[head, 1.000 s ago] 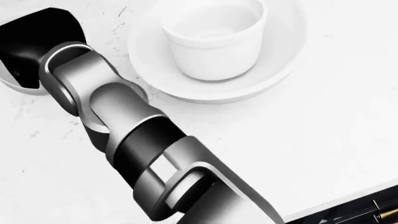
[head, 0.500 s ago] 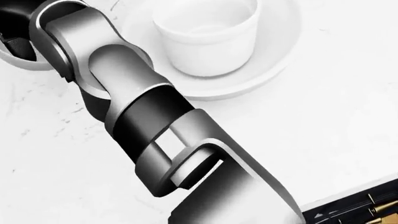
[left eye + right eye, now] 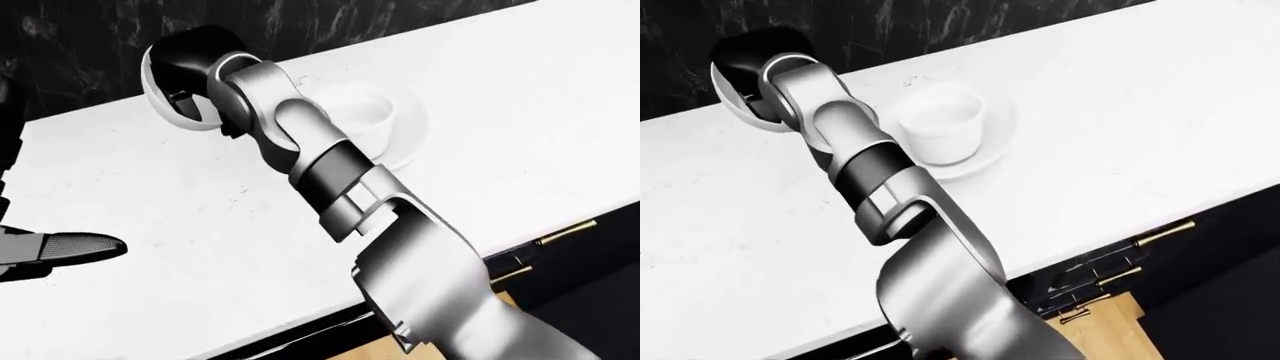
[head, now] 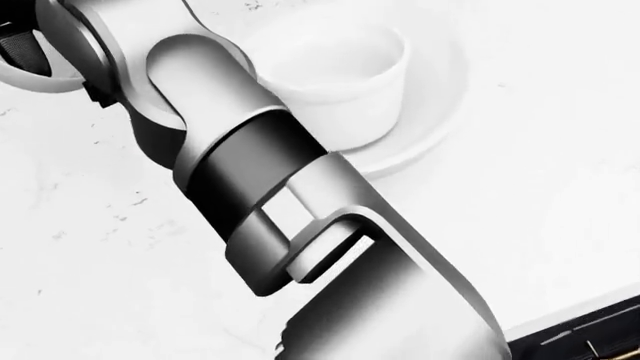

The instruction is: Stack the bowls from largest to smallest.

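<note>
A small deep bowl [image 3: 940,131] is sitting inside a wide shallow bowl [image 3: 992,154] on the white counter [image 3: 1160,127]. The right hand [image 3: 185,71] is gripping a third bowl [image 3: 165,101] beside them. The left hand [image 3: 60,251] is resting near the left edge; I cannot tell its grip.

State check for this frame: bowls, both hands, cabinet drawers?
Small bowl: upright, nested in wide bowl.
Wide bowl: flat on counter.
Third bowl: right hand in it, grip unclear.
Left hand: low, off the bowls.
Drawers: closed.
</note>
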